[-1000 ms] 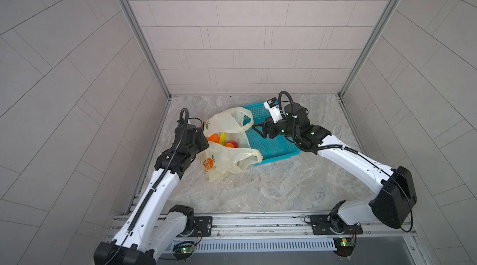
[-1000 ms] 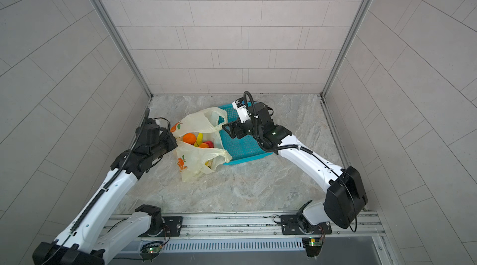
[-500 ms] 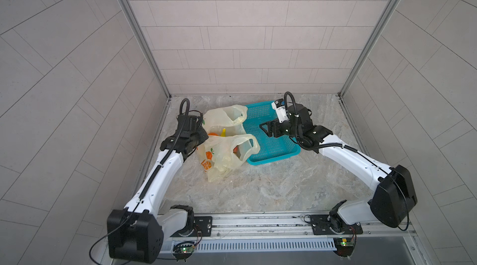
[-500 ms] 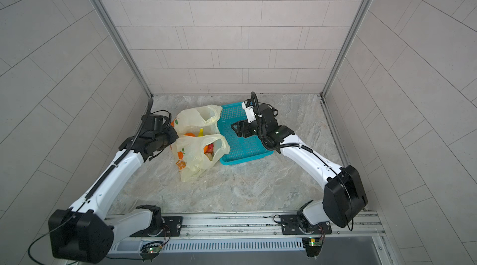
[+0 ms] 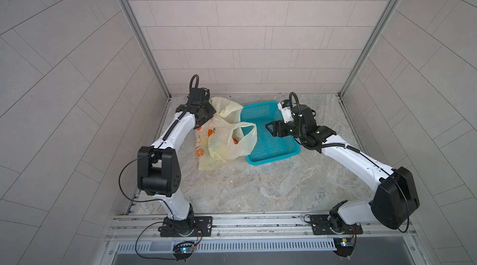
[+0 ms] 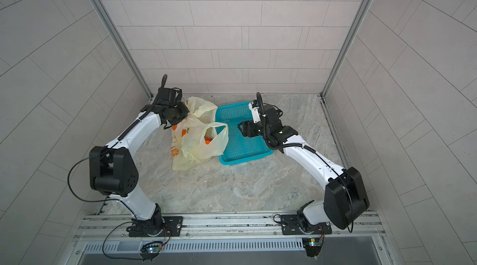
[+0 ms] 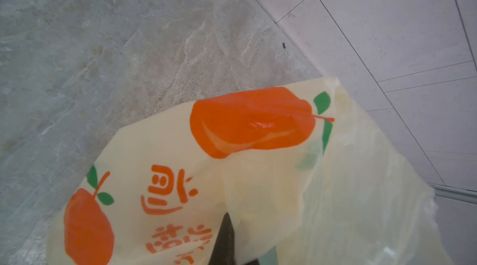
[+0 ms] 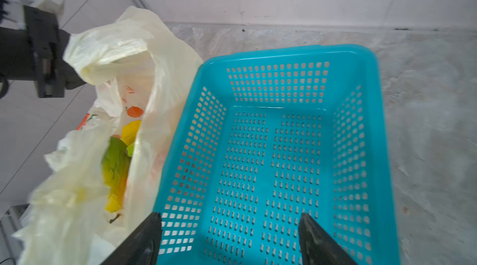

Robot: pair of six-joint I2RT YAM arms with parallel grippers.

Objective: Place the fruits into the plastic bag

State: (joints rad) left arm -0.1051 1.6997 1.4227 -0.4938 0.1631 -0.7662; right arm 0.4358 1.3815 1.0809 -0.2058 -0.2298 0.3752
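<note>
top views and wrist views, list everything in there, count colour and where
cream-yellow plastic carrier bag: one, orange fruit prints, on the table, left of the basket and against it
small toy fruits: at least three showing, green, yellow, red-orange, inside the bag
teal perforated plastic basket: one, no fruit showing in it, far middle of the table
grey marbled table: one
pale tiled walls: three, around the table
left end effector: shut on the bag's printed left end
right end effector: open, above the basket

fruits point(image 8: 116, 165) mostly veiled by plastic bag point(image 5: 224, 145), left pincer point(image 7: 224, 235) buried in folds
</note>
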